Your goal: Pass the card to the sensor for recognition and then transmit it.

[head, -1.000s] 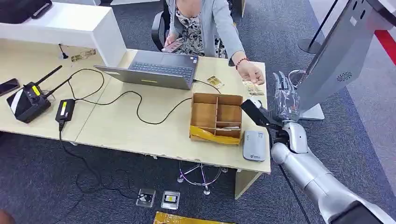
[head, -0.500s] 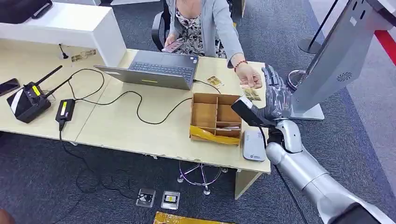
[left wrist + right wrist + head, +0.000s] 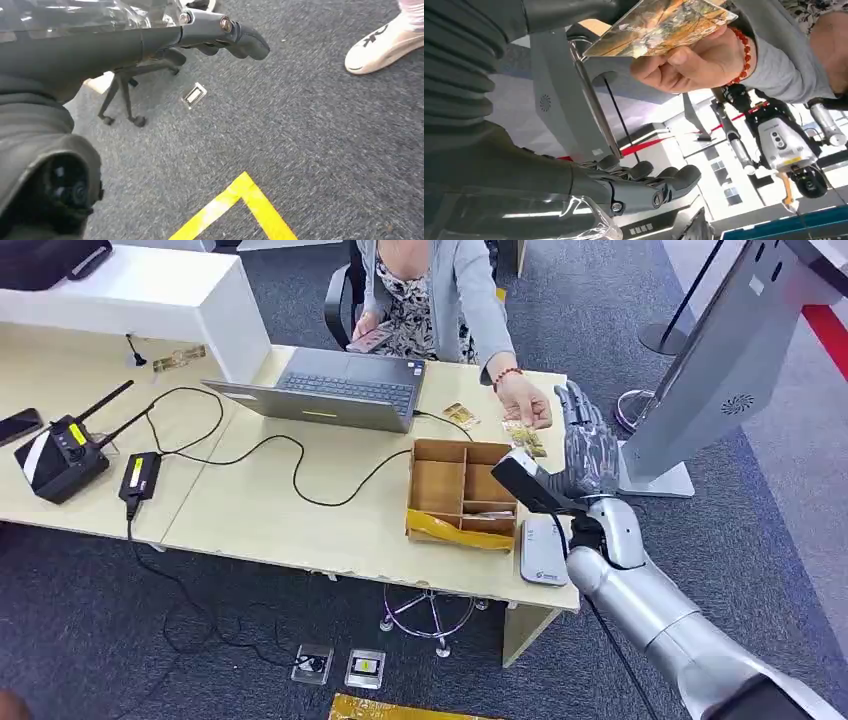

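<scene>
right robot hand (image 3: 588, 448) open, fingers spread, holding nothing, beside card (image 3: 525, 437) pinched in person's hand (image 3: 527, 403) over bench (image 3: 300, 515).

The person's head and upper body are cut off by the top edge in the head view. Their hand (image 3: 527, 405) covers part of the card (image 3: 525, 436), whose printed picture is too small to read there. In the right wrist view, the card (image 3: 659, 25) runs past the top edge, and whether the right hand (image 3: 644, 185) touches it cannot be told. The left hand (image 3: 220, 35) is partly hidden behind its own cover.
</scene>
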